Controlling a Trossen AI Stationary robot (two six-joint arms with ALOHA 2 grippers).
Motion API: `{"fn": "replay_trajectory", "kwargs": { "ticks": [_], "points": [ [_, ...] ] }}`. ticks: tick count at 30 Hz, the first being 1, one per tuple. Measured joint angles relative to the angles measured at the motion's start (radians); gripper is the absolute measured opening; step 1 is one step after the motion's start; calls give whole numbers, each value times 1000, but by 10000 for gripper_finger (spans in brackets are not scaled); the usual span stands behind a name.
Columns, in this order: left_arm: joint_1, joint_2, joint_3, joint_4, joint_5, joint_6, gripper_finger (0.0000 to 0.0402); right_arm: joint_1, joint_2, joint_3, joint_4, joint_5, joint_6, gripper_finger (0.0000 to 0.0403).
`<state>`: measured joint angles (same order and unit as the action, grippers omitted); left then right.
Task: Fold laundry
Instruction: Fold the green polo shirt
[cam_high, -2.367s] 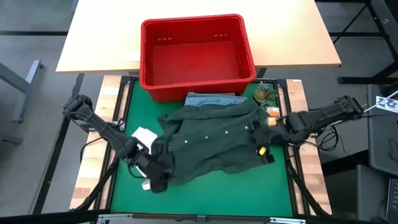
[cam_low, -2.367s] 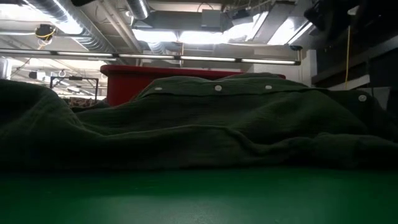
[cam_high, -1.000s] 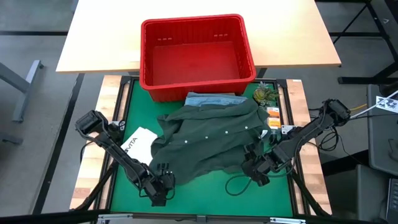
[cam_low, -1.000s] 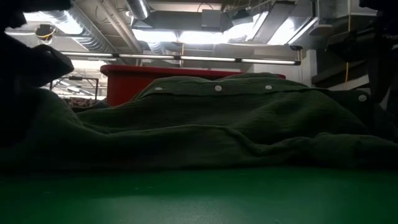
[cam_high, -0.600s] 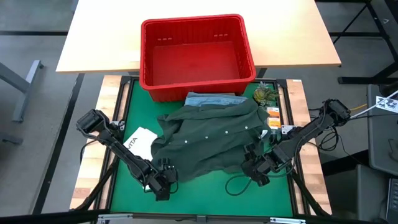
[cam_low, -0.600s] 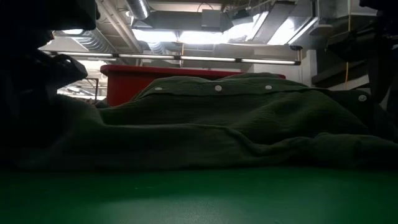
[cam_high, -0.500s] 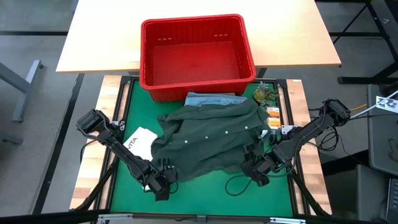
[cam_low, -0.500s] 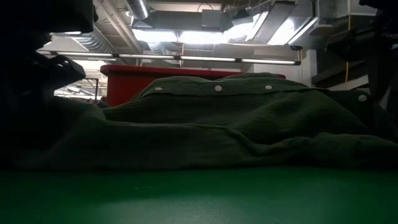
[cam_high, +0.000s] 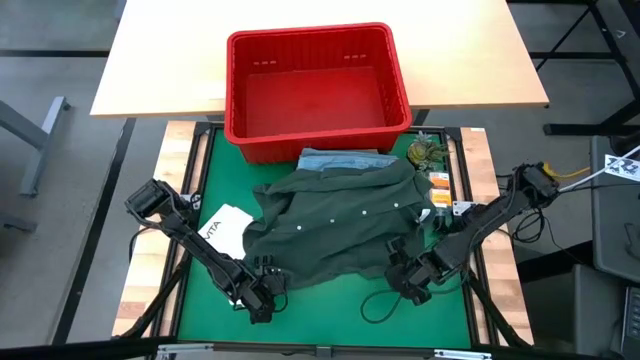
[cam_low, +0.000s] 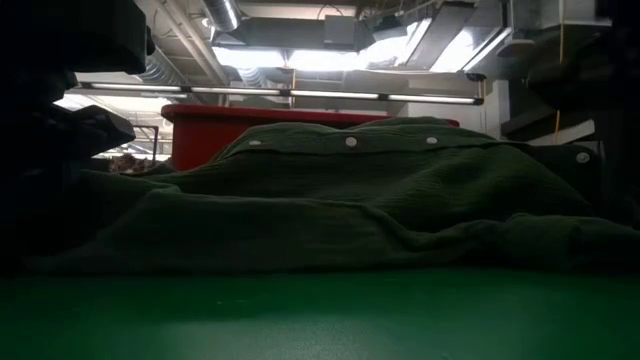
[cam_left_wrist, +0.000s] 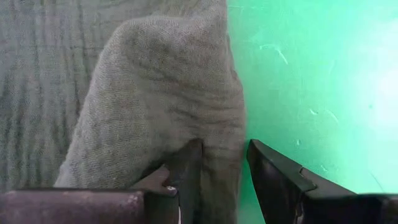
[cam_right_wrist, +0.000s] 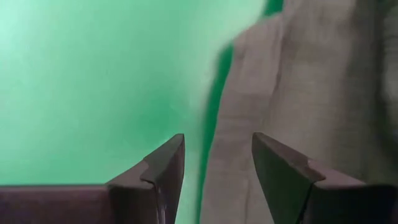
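Two tools at the near hem of a green shirt spread on the worktop.

The shirt (cam_high: 335, 225), dark green-grey crinkled cloth with small pale buttons, lies rumpled on the green mat (cam_high: 330, 310) just in front of the red ribbed-plastic basket (cam_high: 315, 85); a folded light blue piece (cam_high: 340, 158) pokes out between shirt and basket. The left tool (cam_high: 262, 290) sits at the shirt's near left corner, its dark fingers (cam_left_wrist: 186, 171) part-open with a soft fold of the cloth between them. The right tool (cam_high: 410, 283) sits at the shirt's near right corner, fingers (cam_right_wrist: 165, 168) spread wide over the hem's edge, gripping nothing. A white paper (cam_high: 222, 228) lies left of the shirt; a thin black cable loop (cam_high: 380, 305) lies on the mat near the right tool.
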<state>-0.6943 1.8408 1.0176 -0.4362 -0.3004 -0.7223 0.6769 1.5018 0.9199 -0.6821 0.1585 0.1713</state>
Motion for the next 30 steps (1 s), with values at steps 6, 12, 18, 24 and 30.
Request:
{"fn": "replay_trajectory", "kwargs": {
  "ticks": [6, 12, 18, 24, 30],
  "points": [
    [1, 1, 0, 0, 4, 0, 130, -4, 89, 0, -2, 15, 0, 189],
    [0, 2, -2, 7, 6, 0, 103, -8, 177, 0, -18, 18, 94, 185],
    [-2, 3, -2, 9, 27, -2, 52, -9, 226, 5, -20, 6, 136, 118],
    [-2, -8, -3, 11, 39, -40, 6, -9, 225, 17, -23, 6, 138, 12],
    [-7, -55, -4, -14, 163, -105, 2, -11, 233, 94, -20, -116, 134, 29]
  ]
}}
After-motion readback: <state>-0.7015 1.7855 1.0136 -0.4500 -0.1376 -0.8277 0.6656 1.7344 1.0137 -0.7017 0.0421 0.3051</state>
